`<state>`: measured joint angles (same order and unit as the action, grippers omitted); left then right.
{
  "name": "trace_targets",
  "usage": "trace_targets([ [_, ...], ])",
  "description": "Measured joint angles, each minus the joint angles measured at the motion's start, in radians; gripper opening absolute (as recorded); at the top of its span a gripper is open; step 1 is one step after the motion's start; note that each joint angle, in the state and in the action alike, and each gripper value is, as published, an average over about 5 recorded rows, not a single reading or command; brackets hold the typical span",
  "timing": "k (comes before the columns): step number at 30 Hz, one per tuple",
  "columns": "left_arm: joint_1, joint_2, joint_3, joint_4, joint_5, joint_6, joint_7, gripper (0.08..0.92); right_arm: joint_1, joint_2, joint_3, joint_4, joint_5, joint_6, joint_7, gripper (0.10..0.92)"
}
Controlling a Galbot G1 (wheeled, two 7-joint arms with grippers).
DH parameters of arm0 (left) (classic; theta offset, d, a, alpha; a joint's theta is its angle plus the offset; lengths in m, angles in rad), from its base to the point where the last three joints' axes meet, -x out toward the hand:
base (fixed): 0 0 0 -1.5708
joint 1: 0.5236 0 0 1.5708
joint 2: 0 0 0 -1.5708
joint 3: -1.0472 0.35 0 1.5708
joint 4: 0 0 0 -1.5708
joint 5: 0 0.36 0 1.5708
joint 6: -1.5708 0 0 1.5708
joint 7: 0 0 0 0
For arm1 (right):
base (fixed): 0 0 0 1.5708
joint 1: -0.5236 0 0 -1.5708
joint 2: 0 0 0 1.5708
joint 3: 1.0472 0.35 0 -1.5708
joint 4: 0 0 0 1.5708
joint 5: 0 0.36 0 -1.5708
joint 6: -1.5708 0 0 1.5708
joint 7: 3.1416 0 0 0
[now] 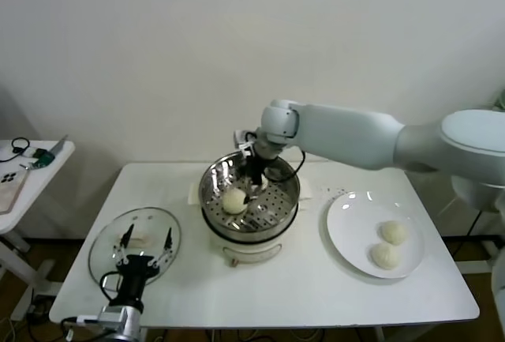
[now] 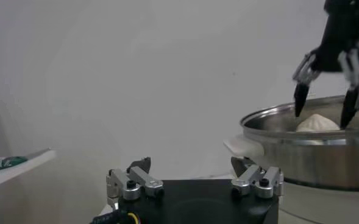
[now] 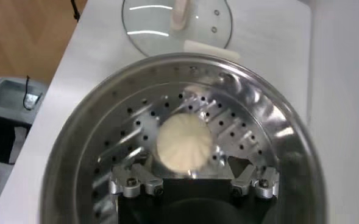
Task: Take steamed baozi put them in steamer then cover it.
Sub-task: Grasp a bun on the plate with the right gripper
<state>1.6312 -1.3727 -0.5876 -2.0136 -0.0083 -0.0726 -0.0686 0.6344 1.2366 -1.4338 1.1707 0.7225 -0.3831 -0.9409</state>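
Inside steamer (image 1: pixel 272 200): two baozi (image 1: pixel 234 201); plate (image 1: pixel 347 227): two buns (image 1: pixel 389 244).

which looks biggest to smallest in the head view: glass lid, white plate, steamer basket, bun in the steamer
1. steamer basket
2-3. white plate and glass lid, look alike
4. bun in the steamer

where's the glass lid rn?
Head view: the lid lies flat on the table, on the robot's left, beside the steamer, with the left gripper over it.
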Motion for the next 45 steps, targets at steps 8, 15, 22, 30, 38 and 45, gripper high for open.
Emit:
trace_targets([
  [8, -0.006, -0.005, 0.003, -0.001, 0.002, 0.003, 0.001, 0.823, 0.116, -0.185, -0.058, 0.123, -0.035, 0.064, -0.074, 0.823],
  [15, -0.012, -0.013, 0.006, -0.006, 0.007, 0.009, -0.002, 0.823, 0.13, -0.381, -0.074, 0.204, -0.147, 0.111, -0.128, 0.823],
  [22, -0.003, -0.018, 0.0, -0.009, 0.01, 0.011, -0.004, 0.823, 0.026, -0.54, -0.021, 0.226, -0.304, 0.146, -0.166, 0.823],
  [30, 0.003, -0.03, -0.002, -0.008, 0.016, 0.012, -0.005, 0.823, -0.164, -0.662, 0.102, 0.214, -0.467, 0.176, -0.193, 0.823],
  [38, 0.002, -0.034, 0.0, 0.0, 0.023, 0.012, -0.005, 0.823, -0.357, -0.717, 0.235, 0.189, -0.574, 0.191, -0.198, 0.823],
  [45, 0.008, -0.038, 0.001, 0.002, 0.028, 0.012, -0.006, 0.823, -0.482, -0.726, 0.326, 0.16, -0.637, 0.197, -0.194, 0.823],
])
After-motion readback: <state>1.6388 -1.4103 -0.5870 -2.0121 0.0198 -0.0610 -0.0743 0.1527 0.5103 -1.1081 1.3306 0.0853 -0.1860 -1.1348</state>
